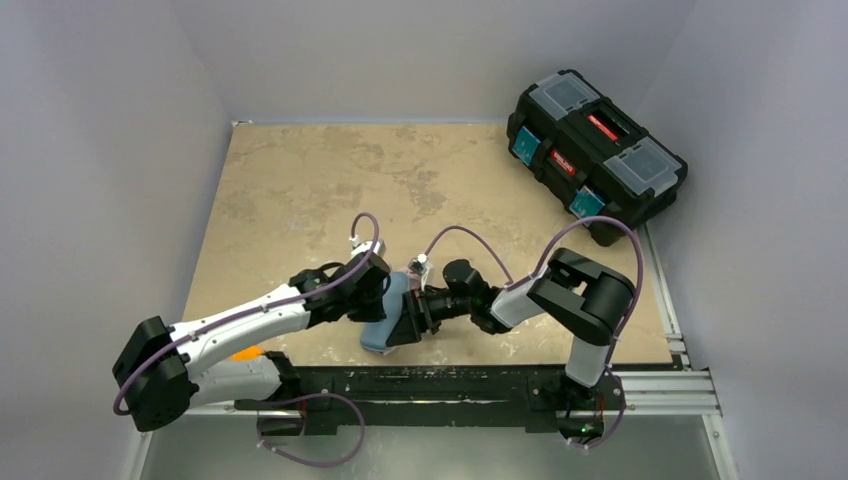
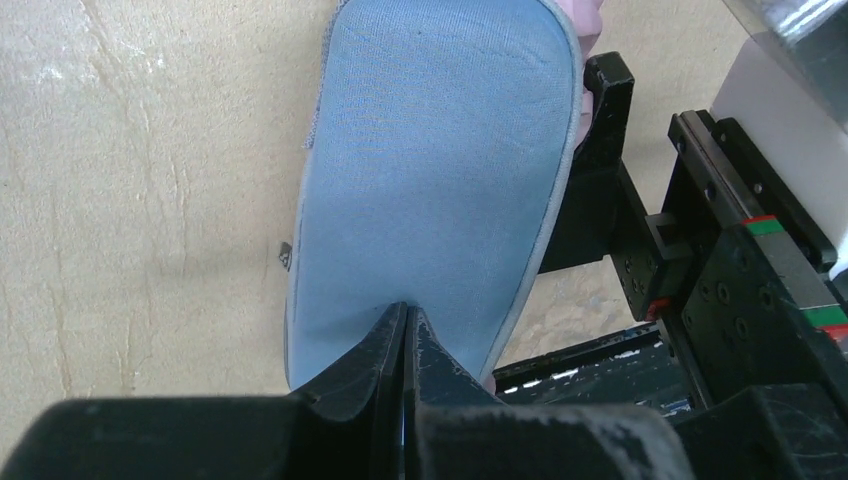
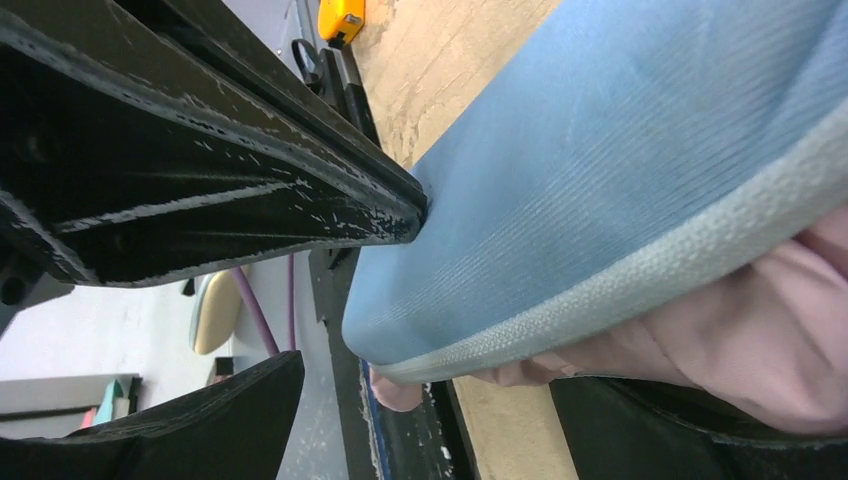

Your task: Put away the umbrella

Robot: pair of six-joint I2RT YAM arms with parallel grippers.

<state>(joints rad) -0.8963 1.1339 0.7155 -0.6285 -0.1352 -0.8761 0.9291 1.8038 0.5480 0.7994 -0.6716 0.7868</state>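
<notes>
A blue-grey oval hard case (image 1: 385,318) lies at the table's near edge, between both arms. It fills the left wrist view (image 2: 430,170) and the right wrist view (image 3: 600,170). The umbrella's pale pink fabric (image 3: 760,340) bulges out under the case's lid rim, and a bit shows in the left wrist view (image 2: 590,15); its shaft and handle are hidden. My left gripper (image 2: 408,312) is shut, its tips pressed on the lid (image 1: 378,290). My right gripper (image 3: 360,290) is open around the case's end (image 1: 408,318).
A black toolbox (image 1: 595,150) stands at the back right corner. A yellow-orange object (image 1: 245,352) lies by the left arm's base and shows in the right wrist view (image 3: 342,18). A black rail (image 1: 450,385) runs along the table's near edge. Walls enclose three sides.
</notes>
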